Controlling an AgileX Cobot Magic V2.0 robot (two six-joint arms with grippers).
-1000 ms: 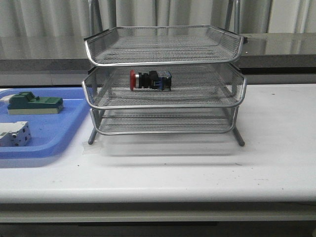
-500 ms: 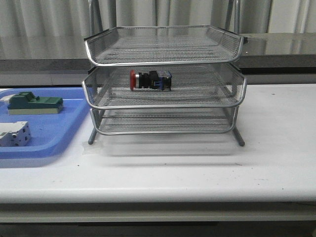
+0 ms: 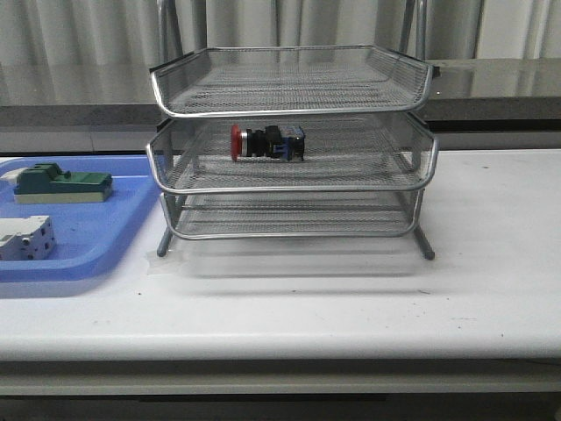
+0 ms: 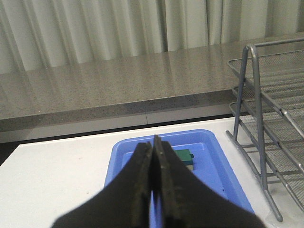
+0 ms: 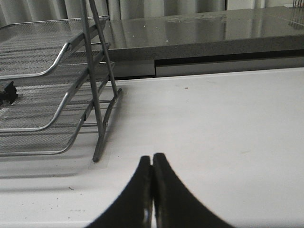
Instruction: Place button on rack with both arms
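I judged the placing done: the button (image 3: 267, 142) lay on its side in the rack's (image 3: 291, 189) middle tier, both arms' fingers together and empty, nothing left but parking.

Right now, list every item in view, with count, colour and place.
rack: one, silver wire mesh, three tiers, middle of the table.
button: one, red head, black body, blue rear, lying on its side in the rack's middle tier.
tray: one, blue, on the table left of the rack.
green block: one, in the tray, far part.
white terminal block: one, in the tray, near part.
table: one, white.
counter: one, grey, behind the table.
curtain: pale, backdrop.
left gripper: black, shut, empty, in front of the tray.
right gripper: black, shut, empty, right of the rack.
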